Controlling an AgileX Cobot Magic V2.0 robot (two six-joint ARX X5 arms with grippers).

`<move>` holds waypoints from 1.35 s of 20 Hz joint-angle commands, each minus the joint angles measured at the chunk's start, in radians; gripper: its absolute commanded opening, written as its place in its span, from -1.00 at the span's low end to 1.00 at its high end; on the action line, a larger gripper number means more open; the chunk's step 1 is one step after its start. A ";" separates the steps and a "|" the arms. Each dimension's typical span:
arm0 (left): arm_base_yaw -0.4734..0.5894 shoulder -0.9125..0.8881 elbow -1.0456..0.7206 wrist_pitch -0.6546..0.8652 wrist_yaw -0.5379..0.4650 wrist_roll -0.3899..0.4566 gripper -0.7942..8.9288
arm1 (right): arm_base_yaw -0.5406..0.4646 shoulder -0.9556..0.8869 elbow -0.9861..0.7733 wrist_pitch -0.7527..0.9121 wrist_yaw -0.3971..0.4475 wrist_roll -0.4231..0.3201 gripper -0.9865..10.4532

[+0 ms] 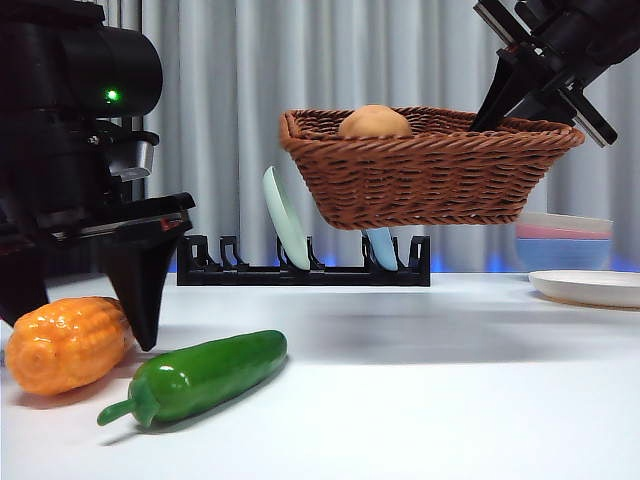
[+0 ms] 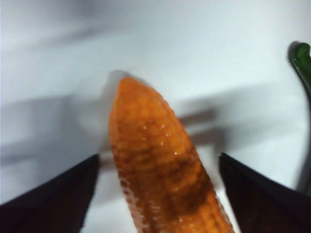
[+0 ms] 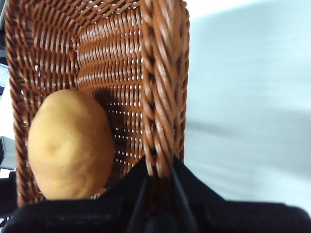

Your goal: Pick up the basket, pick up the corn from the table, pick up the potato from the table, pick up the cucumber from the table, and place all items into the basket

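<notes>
Right hand (image 3: pixel 158 167) clamped on raised basket (image 1: pixel 430 170) rim, potato (image 1: pixel 375 123) inside; left hand (image 2: pixel 155 194) apart, straddling corn (image 2: pixel 160 170)

The basket (image 1: pixel 430 175) wall hides all but the crown of the potato (image 1: pixel 375 122) in the front view. The left gripper's (image 1: pixel 75 315) near jaw covers one end of the corn (image 1: pixel 62 345), whose other end lies just inside the frame edge. In the left wrist view, blurred by what may be motion, the cucumber (image 2: pixel 303 65) shows only as a green sliver at the edge. The right gripper (image 3: pixel 159 167) masks the basket rim it clamps.
</notes>
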 commanded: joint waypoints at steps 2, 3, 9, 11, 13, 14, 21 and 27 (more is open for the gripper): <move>0.002 0.014 -0.013 -0.007 0.012 0.051 -0.85 | 0.000 0.003 0.006 0.020 -0.013 0.000 -0.85; 0.002 0.006 -0.013 -0.009 0.013 0.051 -0.85 | 0.000 0.003 0.006 0.020 -0.013 0.000 -0.85; 0.000 -0.330 0.005 -0.089 0.177 0.044 -0.85 | 0.001 0.003 0.006 0.019 -0.013 0.003 -0.85; -0.003 -0.469 0.059 -0.084 0.204 0.010 -0.85 | 0.009 0.005 0.006 0.018 -0.014 0.009 -0.85; -0.014 -0.520 0.149 -0.053 0.196 -0.002 -0.85 | 0.030 0.007 0.006 0.017 -0.013 0.019 -0.85; -0.016 -0.516 0.200 -0.043 0.195 -0.002 -0.85 | 0.042 0.007 0.006 0.017 -0.014 0.020 -0.85; -0.025 -0.233 0.418 0.070 0.143 0.048 -0.85 | 0.141 0.007 0.006 0.017 -0.012 0.038 -0.85; -0.075 -0.020 0.451 0.106 0.062 0.052 -0.85 | 0.165 0.007 0.006 0.019 -0.009 0.048 -0.85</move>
